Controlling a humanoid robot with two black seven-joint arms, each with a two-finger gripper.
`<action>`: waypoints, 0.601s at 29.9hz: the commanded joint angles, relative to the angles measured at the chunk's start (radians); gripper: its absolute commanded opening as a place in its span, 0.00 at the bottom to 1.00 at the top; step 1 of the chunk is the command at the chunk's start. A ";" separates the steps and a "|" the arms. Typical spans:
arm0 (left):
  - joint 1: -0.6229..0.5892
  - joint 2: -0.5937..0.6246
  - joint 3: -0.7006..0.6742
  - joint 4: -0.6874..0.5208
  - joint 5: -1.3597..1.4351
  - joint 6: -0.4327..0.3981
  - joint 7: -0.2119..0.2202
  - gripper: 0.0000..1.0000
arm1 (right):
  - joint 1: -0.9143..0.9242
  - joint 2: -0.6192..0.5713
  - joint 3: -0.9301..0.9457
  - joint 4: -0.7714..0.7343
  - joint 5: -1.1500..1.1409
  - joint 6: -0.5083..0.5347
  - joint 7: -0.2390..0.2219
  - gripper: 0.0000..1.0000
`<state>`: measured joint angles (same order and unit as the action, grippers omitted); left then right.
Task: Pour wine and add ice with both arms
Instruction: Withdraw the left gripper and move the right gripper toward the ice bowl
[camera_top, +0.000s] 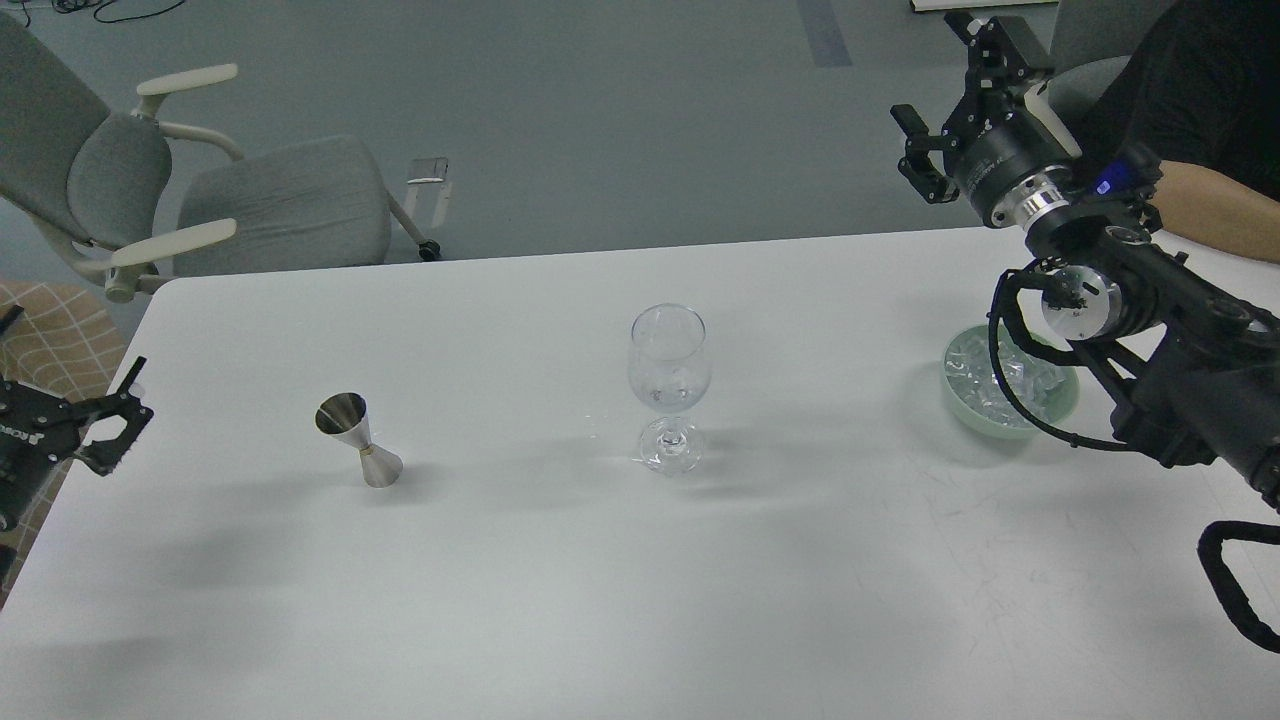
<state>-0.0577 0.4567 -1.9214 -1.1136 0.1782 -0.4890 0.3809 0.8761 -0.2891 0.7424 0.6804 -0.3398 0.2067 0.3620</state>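
Currently the wine glass (669, 388) is standing upright near the middle of the white table (640, 600), with a little clear wine (668, 393) sitting low in its bowl; whether any lumps are lying in it cannot be told. A steel jigger (358, 439) is standing, slightly tilted, on the table well to the glass's left. A pale green bowl (1062, 400) is sitting near the table's right edge, holding the ice (985, 372), partly hidden behind the right arm (1180, 330). The right gripper (950, 90) is hanging in the air above and beyond the bowl, its fingers spread wide, nothing between them. The left gripper (120, 425) is showing at the table's left edge, well apart from the jigger; its prongs are looking parted and empty, though it is seen small. A grey office chair (200, 190) is standing beyond the table, and a person's forearm (1220, 210) is resting at the far right corner.
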 joint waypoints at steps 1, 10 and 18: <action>-0.137 0.019 0.016 0.084 0.159 0.000 -0.089 0.98 | 0.004 -0.015 -0.002 0.002 -0.002 0.000 0.000 1.00; -0.286 0.023 0.260 0.147 0.437 0.000 -0.482 0.98 | 0.008 -0.044 -0.070 0.037 -0.024 0.002 0.003 1.00; -0.312 0.008 0.309 0.144 0.426 0.006 -0.554 0.98 | -0.003 -0.223 -0.166 0.197 -0.128 -0.007 0.005 1.00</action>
<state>-0.3680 0.4694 -1.6164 -0.9670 0.6091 -0.4787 -0.1792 0.8834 -0.4281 0.6072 0.8064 -0.4023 0.2075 0.3660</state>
